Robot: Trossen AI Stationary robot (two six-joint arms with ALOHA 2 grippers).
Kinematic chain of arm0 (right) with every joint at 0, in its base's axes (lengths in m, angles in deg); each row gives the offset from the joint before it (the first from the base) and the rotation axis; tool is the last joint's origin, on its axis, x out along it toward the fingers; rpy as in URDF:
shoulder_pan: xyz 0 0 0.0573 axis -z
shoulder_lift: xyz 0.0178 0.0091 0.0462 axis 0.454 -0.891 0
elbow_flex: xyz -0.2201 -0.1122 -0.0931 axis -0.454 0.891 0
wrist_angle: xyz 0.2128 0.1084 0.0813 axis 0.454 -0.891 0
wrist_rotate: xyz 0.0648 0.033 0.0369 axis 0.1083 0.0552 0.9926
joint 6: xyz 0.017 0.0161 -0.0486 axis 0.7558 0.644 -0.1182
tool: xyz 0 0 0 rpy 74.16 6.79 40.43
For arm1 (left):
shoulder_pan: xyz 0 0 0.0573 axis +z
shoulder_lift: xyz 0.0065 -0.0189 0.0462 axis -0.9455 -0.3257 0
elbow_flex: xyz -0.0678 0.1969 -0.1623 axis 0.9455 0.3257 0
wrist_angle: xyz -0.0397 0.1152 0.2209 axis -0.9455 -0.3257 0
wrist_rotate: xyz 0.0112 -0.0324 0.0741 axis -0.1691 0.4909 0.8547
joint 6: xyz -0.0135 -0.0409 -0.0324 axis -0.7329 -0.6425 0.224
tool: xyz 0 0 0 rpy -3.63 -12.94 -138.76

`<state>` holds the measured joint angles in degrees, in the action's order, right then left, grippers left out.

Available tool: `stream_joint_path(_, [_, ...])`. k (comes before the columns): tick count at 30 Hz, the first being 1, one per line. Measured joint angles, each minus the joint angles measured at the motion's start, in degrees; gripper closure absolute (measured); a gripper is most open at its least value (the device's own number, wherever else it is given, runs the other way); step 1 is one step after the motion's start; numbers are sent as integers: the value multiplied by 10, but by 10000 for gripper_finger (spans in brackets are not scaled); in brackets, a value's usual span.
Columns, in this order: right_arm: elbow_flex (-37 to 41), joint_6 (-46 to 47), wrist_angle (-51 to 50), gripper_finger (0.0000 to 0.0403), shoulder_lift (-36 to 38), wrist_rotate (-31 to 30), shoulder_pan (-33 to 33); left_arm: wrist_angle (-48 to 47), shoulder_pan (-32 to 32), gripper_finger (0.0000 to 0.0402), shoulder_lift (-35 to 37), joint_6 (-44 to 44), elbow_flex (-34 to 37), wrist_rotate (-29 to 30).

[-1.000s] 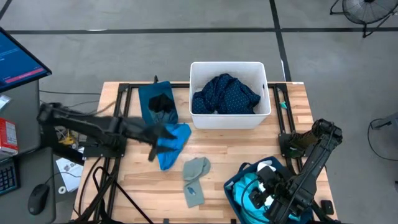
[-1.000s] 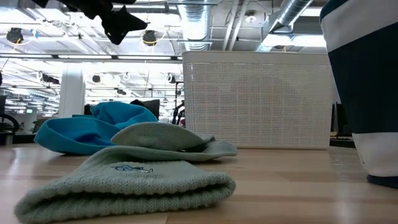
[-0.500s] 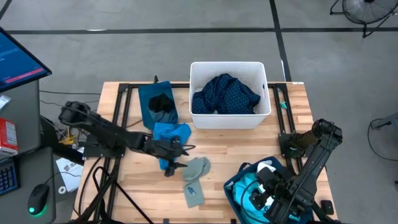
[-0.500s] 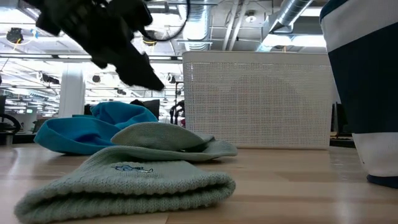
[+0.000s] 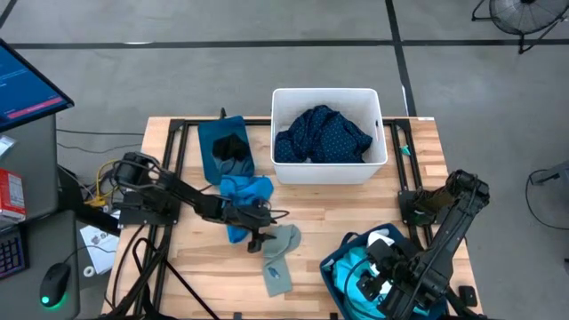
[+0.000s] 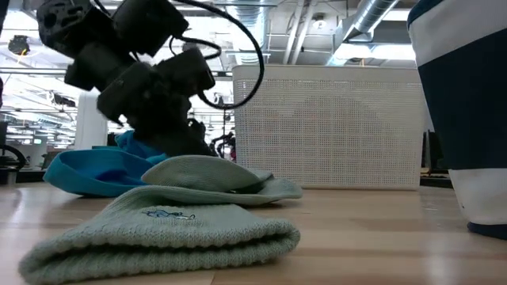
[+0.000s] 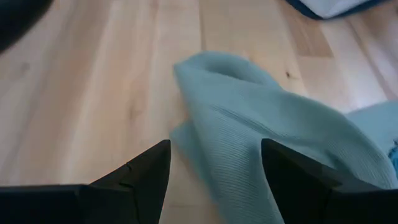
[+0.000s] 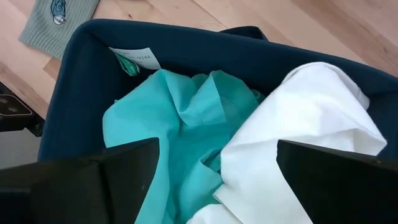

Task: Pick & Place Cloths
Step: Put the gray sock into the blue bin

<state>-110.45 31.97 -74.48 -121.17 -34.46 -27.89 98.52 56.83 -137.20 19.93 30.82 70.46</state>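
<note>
One pale grey-green knit cloth lies folded on the table, its end with a small logo [image 5: 277, 277] [image 6: 158, 233] nearer the front edge. My left gripper [image 5: 264, 236] [image 6: 186, 138] [image 7: 214, 180] is open and slants down, low over this cloth's left end [image 7: 249, 124]; whether the fingers touch it does not show. A bright blue cloth [image 5: 244, 200] lies just left of it. My right gripper [image 8: 230, 180] hangs open above the navy bin [image 5: 338, 262], over turquoise [image 8: 168, 118] and white [image 8: 311, 124] cloths.
A white tub [image 5: 327, 93] at the far middle holds a navy dotted cloth [image 5: 322, 135]. A teal cloth [image 5: 222, 147] with a black piece [image 5: 231, 147] lies at the far left. Bare wood lies between the grey-green cloth and the tub.
My left gripper has come down from above the bright blue cloth and gone toward the table's right edge and front, ending low over the grey-green cloth. Its fingers have stayed open. The cloths have not moved.
</note>
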Motion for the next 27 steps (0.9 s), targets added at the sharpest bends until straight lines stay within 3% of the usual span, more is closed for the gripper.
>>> stream_joint_path(5, [0,0,2,85,0,0,0,5,0,177,-34,0,0,-4])
stream_joint_path(8, [0,0,3,85,0,1,-3,13,0,208,-45,-15,-1,-7])
stream_joint_path(16, [0,3,-1,85,0,1,-10,-4,2,387,-19,-52,1,-21])
stream_joint_path(21, [0,3,-2,85,0,1,-11,0,5,400,42,-69,1,-20])
stream_joint_path(27, [0,5,-5,85,0,1,-11,0,7,401,162,-70,0,-5])
